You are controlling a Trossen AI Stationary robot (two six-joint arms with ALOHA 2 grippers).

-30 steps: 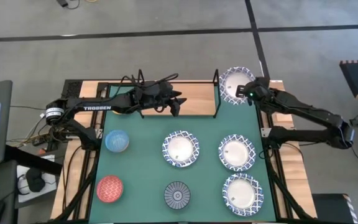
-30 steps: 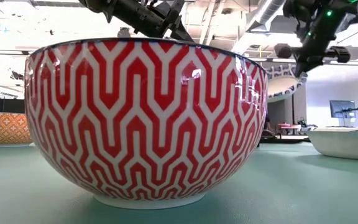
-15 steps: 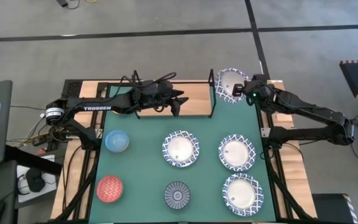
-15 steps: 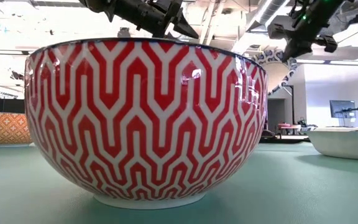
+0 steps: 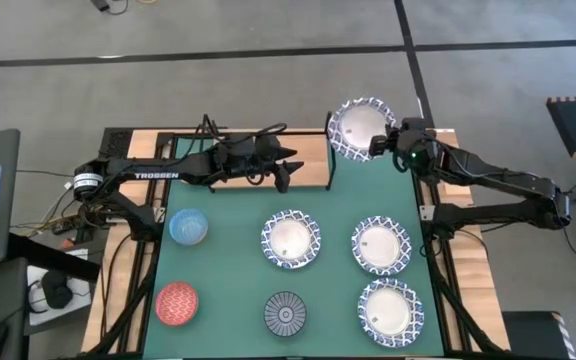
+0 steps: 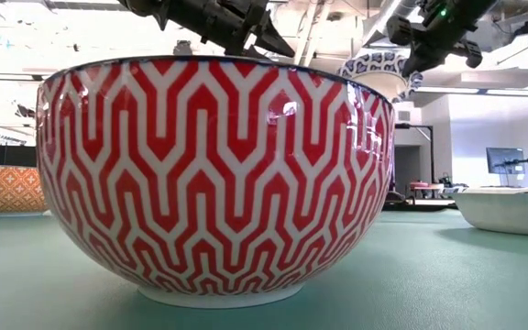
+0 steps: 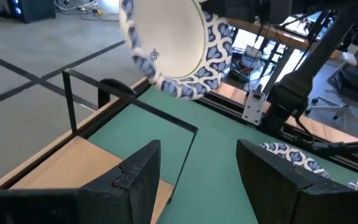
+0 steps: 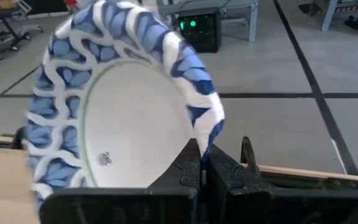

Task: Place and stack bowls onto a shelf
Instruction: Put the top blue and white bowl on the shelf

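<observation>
My right gripper [image 5: 376, 146] is shut on a large white bowl with a blue patterned rim [image 5: 356, 124], held up over the right end of the shelf [image 5: 308, 150], a light-wood board with a black wire frame [image 7: 129, 99]. My left gripper [image 7: 197, 180] hangs open over the shelf's board, touching nothing. Three more large white bowls [image 5: 290, 238] [image 5: 380, 244] [image 5: 389, 310] rest on their bases on the green mat. So do the light blue [image 5: 188, 226], red [image 5: 177, 303] and dark striped [image 5: 285, 313] small bowls. A yellow-orange patterned bowl [image 6: 3, 188] shows only in the low view. My right gripper pinches the bowl's rim [image 8: 199, 134] on the side toward the table's right, one finger [image 8: 182, 174] inside the bowl and the other outside. The fingers come about level from the table's right. The bowl is lifted clear and tilted [image 6: 379, 73].
The green mat [image 5: 228, 270] covers most of the table. My left arm [image 5: 158, 172] lies along the shelf's left part and hides the board under it. In the low view the red bowl [image 6: 214, 174] fills the foreground. Bare mat lies between the shelf and the bowls.
My right gripper has carried the large bowl up and toward the table's left, from beside the shelf's right end to above it, still shut on the rim. The shelf's right-end wire now shows farther left than before.
</observation>
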